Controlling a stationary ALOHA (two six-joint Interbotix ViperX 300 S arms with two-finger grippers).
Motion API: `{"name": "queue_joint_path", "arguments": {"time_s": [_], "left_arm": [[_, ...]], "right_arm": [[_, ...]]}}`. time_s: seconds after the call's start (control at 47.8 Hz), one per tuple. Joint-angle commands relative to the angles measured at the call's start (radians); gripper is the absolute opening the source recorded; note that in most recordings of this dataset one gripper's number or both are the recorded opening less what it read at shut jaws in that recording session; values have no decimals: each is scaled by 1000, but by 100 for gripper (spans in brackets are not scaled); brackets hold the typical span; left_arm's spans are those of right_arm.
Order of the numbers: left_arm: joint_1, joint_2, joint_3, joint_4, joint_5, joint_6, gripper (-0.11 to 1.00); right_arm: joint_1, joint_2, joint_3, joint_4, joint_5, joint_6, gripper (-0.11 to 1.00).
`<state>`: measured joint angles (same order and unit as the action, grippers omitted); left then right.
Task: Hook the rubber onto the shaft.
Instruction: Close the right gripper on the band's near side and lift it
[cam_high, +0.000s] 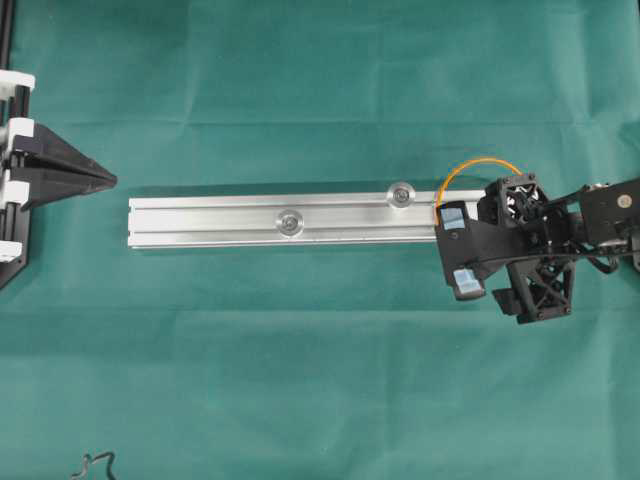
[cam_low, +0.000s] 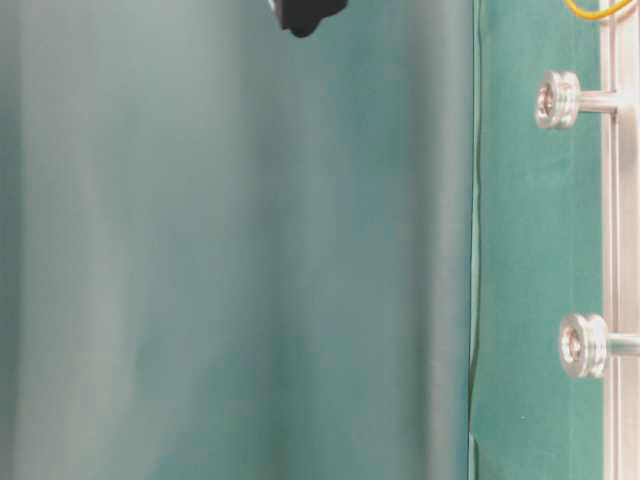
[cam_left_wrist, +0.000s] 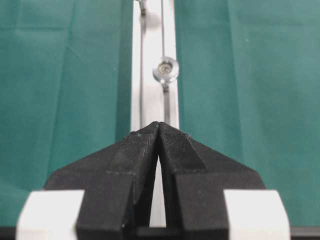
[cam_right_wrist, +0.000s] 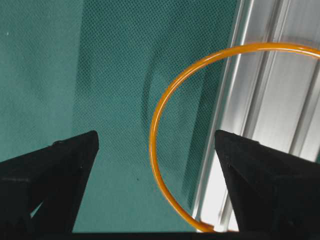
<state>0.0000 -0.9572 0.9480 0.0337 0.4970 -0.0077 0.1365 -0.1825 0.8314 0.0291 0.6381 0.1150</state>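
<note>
Black jaws of the right gripper (cam_right_wrist: 157, 150) fill the bottom of its wrist view, spread wide and holding nothing. Between them curves the rubber (cam_right_wrist: 165, 100), a thin orange loop. It lies partly on the green cloth of the surface (cam_high: 300, 380) and partly across the right end of the silver rail (cam_high: 220, 222), towards the right edge of the surface. Two round metal shafts stand up from the rail; the nearer shaft (cam_high: 402, 194) is just left of the loop, the farther shaft (cam_high: 290, 222) nearer the rail's middle. The left gripper (cam_left_wrist: 159, 131) sits at the left edge, jaws pressed together and empty. The rubber looks light, soft and stretchy; pinching the arc on the cloth seems the surest hold, since thin cord could slip.
</note>
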Motion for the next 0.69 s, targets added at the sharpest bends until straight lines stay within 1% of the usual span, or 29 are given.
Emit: {"name": "queue_joint_path", "arguments": {"time_s": [0.0, 0.209, 0.67], "left_arm": [[2, 6, -31, 3, -8, 2, 0], [2, 6, -31, 3, -8, 2, 0], [2, 6, -29, 3, -8, 2, 0]], "right_arm": [[3, 2, 2, 3, -25, 17, 97], [5, 14, 29, 3, -67, 51, 97], [5, 51, 43, 3, -120, 52, 97]]}}
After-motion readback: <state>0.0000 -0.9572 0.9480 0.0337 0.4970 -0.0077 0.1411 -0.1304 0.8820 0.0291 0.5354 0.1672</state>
